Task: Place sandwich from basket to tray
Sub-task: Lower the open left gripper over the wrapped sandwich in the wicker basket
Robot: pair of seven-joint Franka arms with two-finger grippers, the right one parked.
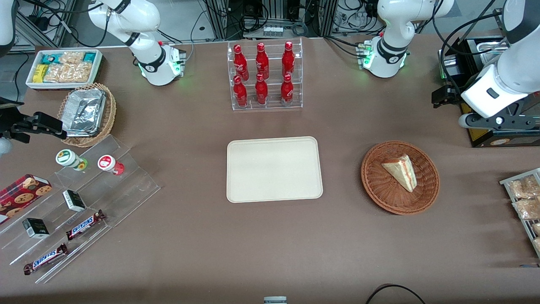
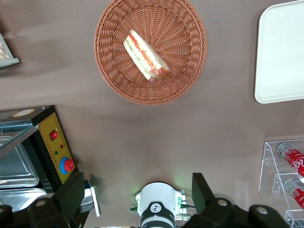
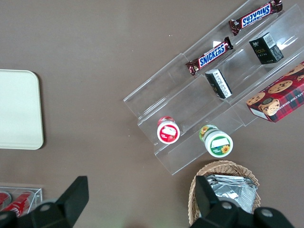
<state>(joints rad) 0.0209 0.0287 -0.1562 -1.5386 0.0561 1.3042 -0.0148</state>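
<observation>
The sandwich (image 1: pixel 400 172) (image 2: pixel 145 56), a pale bread wedge with red and green filling, lies in the round reddish-brown wicker basket (image 1: pixel 379 188) (image 2: pixel 114 80). The cream tray (image 1: pixel 274 169) (image 2: pixel 282 52) lies flat beside the basket, at the middle of the table, with nothing on it. My left gripper (image 1: pixel 444 95) (image 2: pixel 137 192) hangs high above the table, farther from the front camera than the basket and toward the working arm's end. It is open, its fingers (image 2: pixel 202 190) wide apart with nothing between them.
A black box with a yellow control panel (image 1: pixel 500 137) (image 2: pixel 54 142) stands close under the arm. A clear rack of red bottles (image 1: pixel 265 76) stands farther back than the tray. A wire rack of bagged snacks (image 1: pixel 525 202) sits at the working arm's table edge.
</observation>
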